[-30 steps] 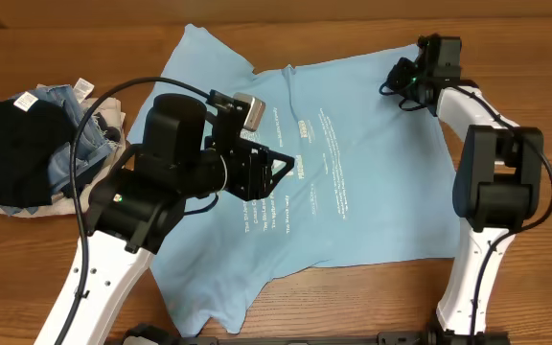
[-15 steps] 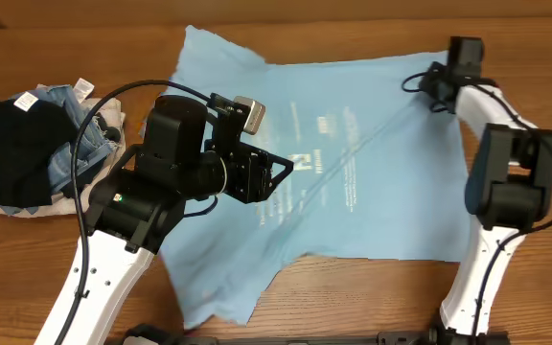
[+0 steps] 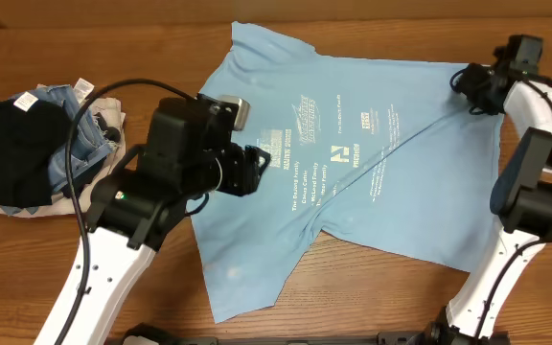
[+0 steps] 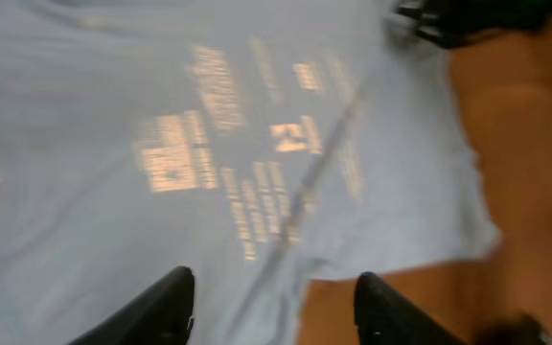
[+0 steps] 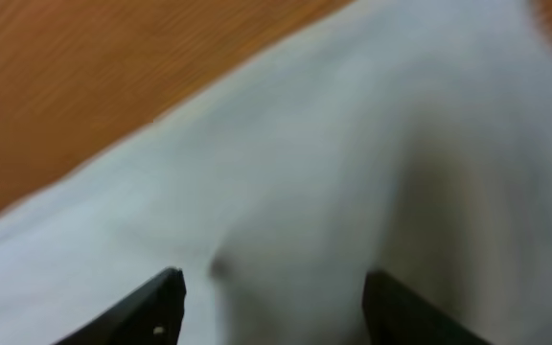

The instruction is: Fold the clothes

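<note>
The clothes, a light-blue T-shirt (image 3: pixel 372 192) with small white print, lies spread across the middle of the table, with a diagonal crease running toward its far right corner. My left gripper (image 3: pixel 260 161) hovers over the shirt's left part. In the left wrist view the left gripper (image 4: pixel 276 299) is open, with the shirt (image 4: pixel 161 220) and some bare table below it. My right gripper (image 3: pixel 468 84) is at the shirt's far right corner. In the right wrist view the right gripper (image 5: pixel 271 299) stands with its jaws apart over blurred cloth (image 5: pixel 305 192).
A pile of other garments (image 3: pixel 27 134), black cloth, denim and white tags, lies at the table's left edge beside my left arm. Bare wooden table (image 3: pixel 65 38) shows along the far edge and in front of the shirt.
The shirt has been dragged right and away and now lies flatter. My right gripper moved right with its corner and then opened. The left arm drew back slightly.
</note>
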Robot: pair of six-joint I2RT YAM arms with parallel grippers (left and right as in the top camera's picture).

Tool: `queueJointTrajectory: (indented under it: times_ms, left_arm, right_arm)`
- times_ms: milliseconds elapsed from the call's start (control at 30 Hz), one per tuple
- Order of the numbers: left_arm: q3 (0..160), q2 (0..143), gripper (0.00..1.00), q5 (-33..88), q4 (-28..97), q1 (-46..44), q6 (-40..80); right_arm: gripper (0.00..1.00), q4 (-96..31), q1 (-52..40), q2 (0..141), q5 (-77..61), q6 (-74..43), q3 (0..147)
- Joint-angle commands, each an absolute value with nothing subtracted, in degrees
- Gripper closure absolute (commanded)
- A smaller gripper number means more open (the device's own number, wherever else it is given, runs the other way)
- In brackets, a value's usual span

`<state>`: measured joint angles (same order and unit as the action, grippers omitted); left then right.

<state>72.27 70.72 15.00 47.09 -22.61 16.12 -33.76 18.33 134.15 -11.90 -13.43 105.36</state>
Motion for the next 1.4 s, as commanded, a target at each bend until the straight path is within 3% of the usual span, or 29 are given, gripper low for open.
queueJointTrajectory:
  times_ms: [0,67,100,167,200,267,333,533,567,667,933,1200,1367]
  left_arm:
    - [73.12,76.47,0.62,-9.96,45.91,-22.5,12.69]
    - [73.12,81.58,0.62,-12.19,41.5,-22.39,8.67]
    - [73.12,84.6,0.57,-11.66,38.48,-22.35,7.01]
    - [73.14,89.93,0.34,-5.82,32.82,-22.37,4.75]
    - [73.14,91.79,0.3,-3.77,30.68,-22.37,4.34]
    - [73.14,95.33,0.44,-7.14,26.46,-21.91,1.28]
    - [73.14,99.39,0.48,-10.39,21.71,-19.68,1.72]
    - [73.17,111.33,0.59,9.72,12.34,-7.53,2.74]
    - [73.17,113.3,0.59,10.61,11.31,-6.15,2.68]
    - [73.17,117.34,0.6,10.57,9.8,-5.04,0.82]
    - [73.17,123.55,0.67,10.02,7.64,-5.26,-1.19]
    - [73.17,124.4,0.73,1.28,9.02,-3.7,-1.15]
    - [73.19,124.4,0.74,1.3,8.99,-1.87,-1.15]
  right_arm:
    - [0.4,-40.97,18.2,122.58,-29.17,-13.26,111.98]
    - [0.39,-48.8,17.26,118.26,-29.08,-13.28,112.49]
    - [0.39,-53.43,16.78,116.84,-27.57,-13.3,112.51]
    - [0.36,-63.51,16.1,115.68,-21.69,-13.91,112.49]
    - [0.35,-67.37,16.08,115.7,-19.84,-13.93,112.44]
    - [0.35,-72.79,16.08,115.85,-18.41,-13.91,111.24]
    - [0.34,-77.1,16.21,115.85,-18.35,-13.85,109.4]
    - [0.34,-81.78,16.23,115.85,-14.55,-13.72,101.51]
    - [0.44,-81.58,16.23,115.83,-14.57,-14.46,98.76]
    - [0.95,-79.2,16.23,115.83,-14.55,-15.73,91.44]
    - [0.96,-69.65,16.08,115.83,-13.45,-19.22,74.59]
    - [0.96,-69.56,16.25,115.66,17.15,-36.84,68.42]
    - [0.96,-71.16,16.25,114.61,24.01,-39.2,68.79]
